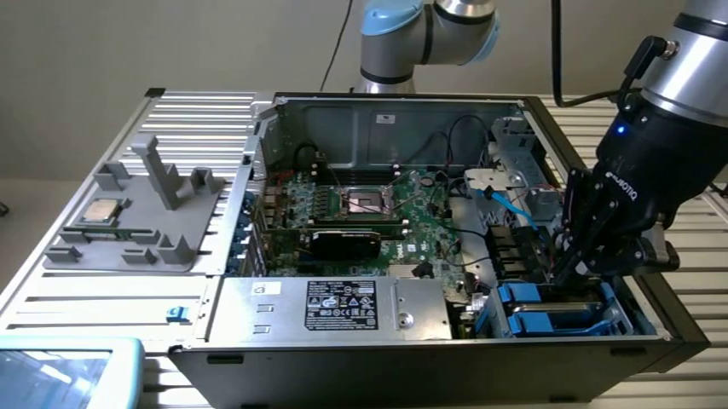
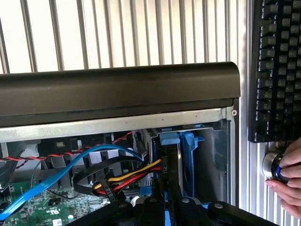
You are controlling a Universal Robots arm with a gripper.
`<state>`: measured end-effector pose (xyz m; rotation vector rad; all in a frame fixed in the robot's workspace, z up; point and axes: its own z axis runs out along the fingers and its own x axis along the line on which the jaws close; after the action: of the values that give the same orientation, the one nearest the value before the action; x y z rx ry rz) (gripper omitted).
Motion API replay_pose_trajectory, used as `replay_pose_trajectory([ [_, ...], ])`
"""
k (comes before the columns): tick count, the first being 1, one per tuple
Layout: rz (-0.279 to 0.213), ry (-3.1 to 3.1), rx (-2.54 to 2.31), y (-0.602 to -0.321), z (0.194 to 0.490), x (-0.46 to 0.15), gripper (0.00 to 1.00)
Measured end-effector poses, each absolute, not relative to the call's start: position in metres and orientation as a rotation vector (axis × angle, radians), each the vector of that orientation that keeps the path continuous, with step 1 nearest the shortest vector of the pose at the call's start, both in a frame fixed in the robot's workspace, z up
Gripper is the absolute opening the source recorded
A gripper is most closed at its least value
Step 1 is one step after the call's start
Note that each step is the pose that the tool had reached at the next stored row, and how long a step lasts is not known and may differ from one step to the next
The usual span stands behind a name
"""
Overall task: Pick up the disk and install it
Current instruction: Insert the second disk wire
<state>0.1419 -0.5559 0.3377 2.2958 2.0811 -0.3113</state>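
My gripper (image 1: pixel 565 275) reaches down into the drive bay at the corner of the open computer case (image 1: pixel 273 111) on the exterior view's right. Its black fingers (image 2: pixel 162 174) stand close together, almost shut, and something thin is most likely pinched between them. The disk shows as a bright blue carrier (image 2: pixel 188 155) standing in the bay right behind the fingertips. In the exterior view that blue carrier (image 1: pixel 521 292) sits just beside the fingertips. The drive's silver body and label are hidden.
Another blue-fronted drive (image 1: pixel 548 323) sits nearer the case front. Blue and coloured cables (image 2: pixel 70 165) run beside the bay. The motherboard (image 1: pixel 364 213) and power supply (image 1: pixel 330 307) fill the case. A grey fixture holds a processor chip (image 1: pixel 105 210). Beside a keyboard (image 2: pixel 277 70), a person's hand (image 2: pixel 289 174) rests on a knob.
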Motion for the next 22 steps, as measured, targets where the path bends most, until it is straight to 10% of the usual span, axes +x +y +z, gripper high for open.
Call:
replay_pose_trajectory([
  [22, -0.301, 2.089, 2.298, -0.5565, 0.3347, 0.1432, 0.16],
])
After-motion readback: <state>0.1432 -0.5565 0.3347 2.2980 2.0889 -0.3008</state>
